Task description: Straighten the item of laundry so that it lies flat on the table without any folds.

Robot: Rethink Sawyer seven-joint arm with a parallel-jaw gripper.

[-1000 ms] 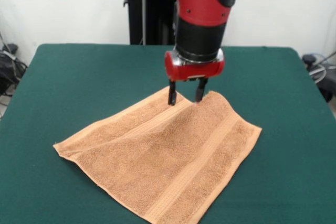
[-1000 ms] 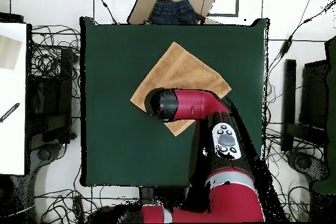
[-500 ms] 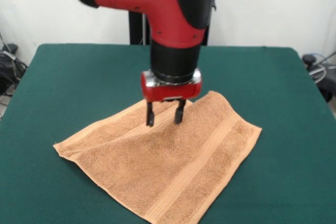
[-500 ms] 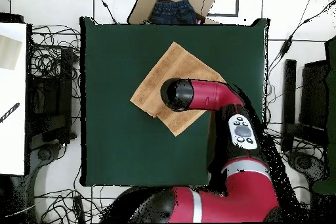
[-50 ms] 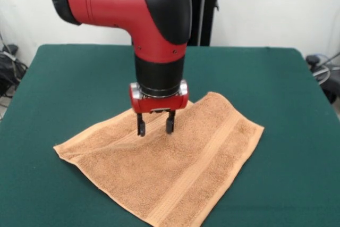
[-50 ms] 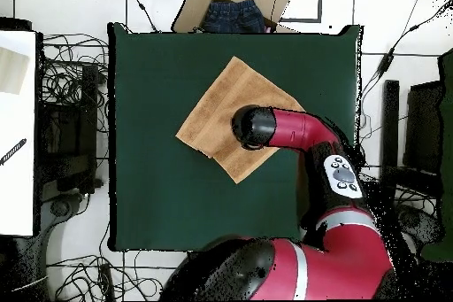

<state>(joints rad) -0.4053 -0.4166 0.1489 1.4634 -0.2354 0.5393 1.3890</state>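
One towel (image 5: 170,168) lies spread on the green surface (image 5: 79,78), set cornerwise like a diamond, directly beneath the fingers (image 5: 155,127). The fingers point straight down with an empty gap between the two black tips, holding nothing; the tips hang just above the cloth or barely on it, which of the two I cannot tell. They sit over the towel's middle, with cloth stretching out on all sides of them. A woven border band runs across the terry on the right of the fingers, and another passes just below and left of them. The cloth looks mostly flat, with a slight rise along the far edge. In the overhead view the red arm (image 6: 292,130) reaches over the towel (image 6: 212,112) and hides the fingers, while the towel lies near the middle of the surface (image 6: 150,192). Beyond the surface's edge an open cardboard box (image 6: 232,4) holds dark blue clothing.
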